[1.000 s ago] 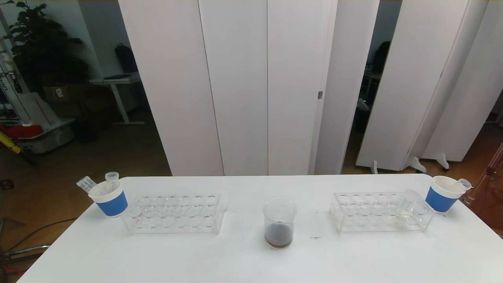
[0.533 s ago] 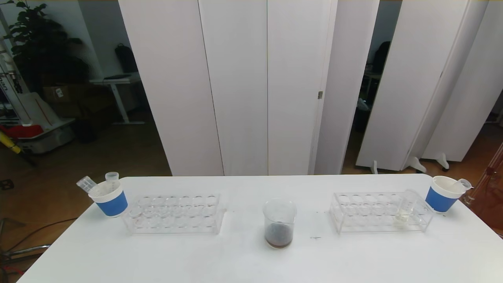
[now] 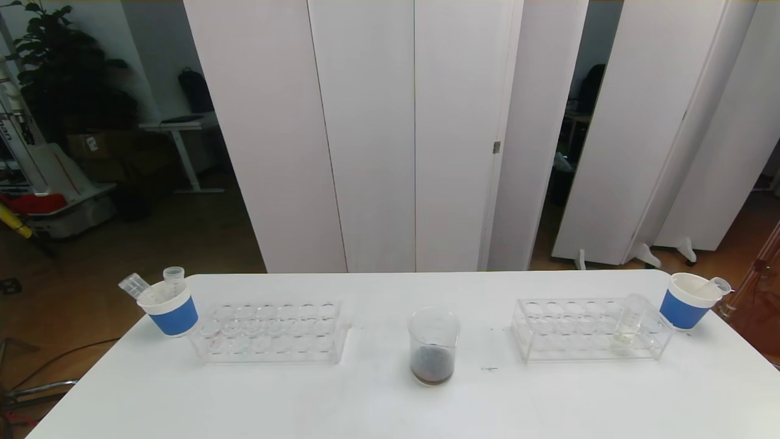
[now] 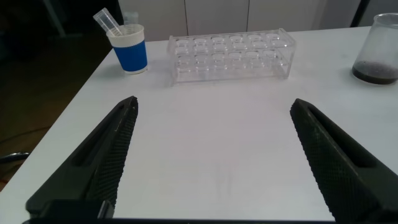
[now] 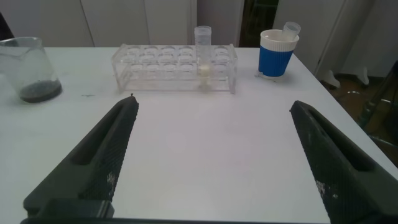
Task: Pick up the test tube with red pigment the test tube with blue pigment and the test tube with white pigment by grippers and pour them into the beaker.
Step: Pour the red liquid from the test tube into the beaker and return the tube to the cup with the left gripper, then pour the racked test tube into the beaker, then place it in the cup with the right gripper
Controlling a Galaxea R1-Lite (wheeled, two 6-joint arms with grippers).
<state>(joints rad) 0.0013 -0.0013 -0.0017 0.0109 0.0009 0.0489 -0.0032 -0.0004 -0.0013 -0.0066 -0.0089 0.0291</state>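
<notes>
The beaker (image 3: 433,346) stands mid-table with dark liquid at its bottom; it also shows in the left wrist view as the beaker (image 4: 379,53) and in the right wrist view as the beaker (image 5: 28,68). The test tube with white pigment (image 3: 627,320) stands upright in the right rack (image 3: 579,332), seen closer as the tube (image 5: 203,53). The test tubes with red and blue pigment are out of view. My left gripper (image 4: 212,102) and right gripper (image 5: 213,102) hang open over bare table near the front edge, each holding nothing. Neither shows in the head view.
An empty clear rack (image 3: 268,332) stands left of the beaker. A blue-banded paper cup (image 3: 170,308) at the far left holds two empty tubes. Another cup (image 3: 687,302) at the far right holds one. The table's edges lie close beside both cups.
</notes>
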